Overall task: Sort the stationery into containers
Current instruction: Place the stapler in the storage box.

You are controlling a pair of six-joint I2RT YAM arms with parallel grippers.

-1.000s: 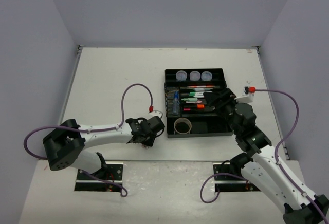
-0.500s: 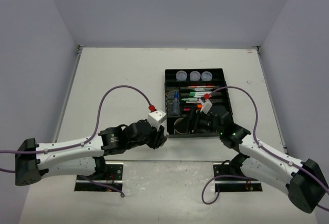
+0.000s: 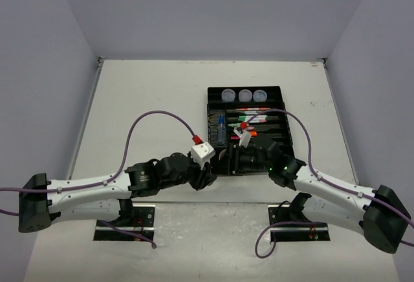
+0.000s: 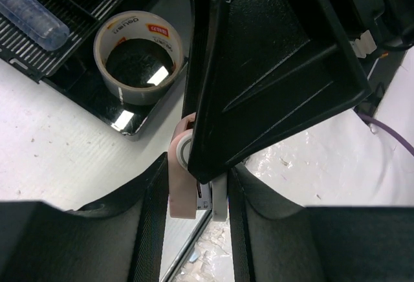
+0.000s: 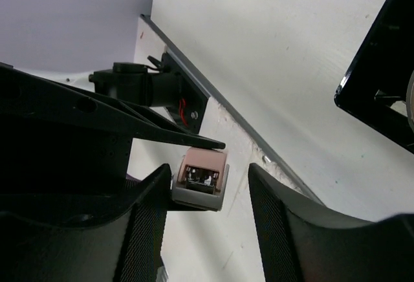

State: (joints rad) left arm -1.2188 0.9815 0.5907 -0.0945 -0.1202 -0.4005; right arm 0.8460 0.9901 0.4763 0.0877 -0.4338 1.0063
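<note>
Pink-and-grey small block (image 4: 183, 178), held just off the organiser tray (image 3: 209, 110)
Overhead: left gripper (image 3: 206, 176) and right gripper (image 3: 233, 159) meet at the tray's near corner. Left wrist: its fingers pinch the block over the table. Right wrist: jaws straddle it, a gap on one side. Probably light, rigid and smooth, so grip the flat sides.

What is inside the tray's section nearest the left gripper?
A tan tape roll lies flat there, in the left wrist view. Overhead the right arm covers that section, so whatever else it holds cannot be seen.

Right tool (image 5: 208, 173) narrower, now astride small block (image 5: 200, 180).
</note>
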